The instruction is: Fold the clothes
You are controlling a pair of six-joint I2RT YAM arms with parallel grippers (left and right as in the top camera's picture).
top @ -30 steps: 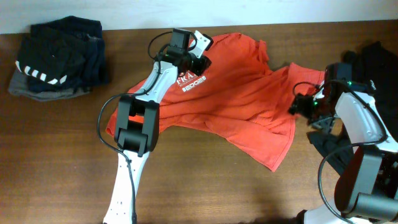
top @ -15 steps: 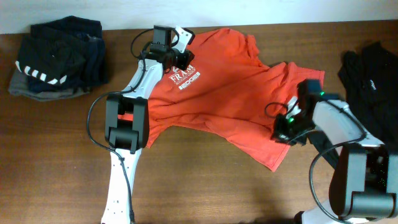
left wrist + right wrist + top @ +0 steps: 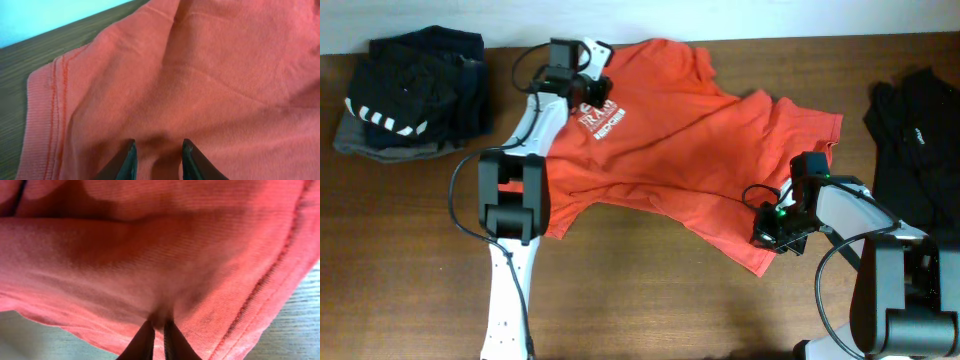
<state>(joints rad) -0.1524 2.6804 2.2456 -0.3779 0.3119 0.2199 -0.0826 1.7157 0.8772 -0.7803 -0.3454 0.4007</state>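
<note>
Brown wooden table carries three lots of clothing: one orange-red shirt, one black garment and one folded dark pile. The shirt lies spread between the two grippers. Left gripper pinches a ridge of its cloth just beside the white logo, with the pile well to its left. Right gripper, jaws nearly together, clamps cloth near the hem, and the black garment lies apart to its right.
</note>
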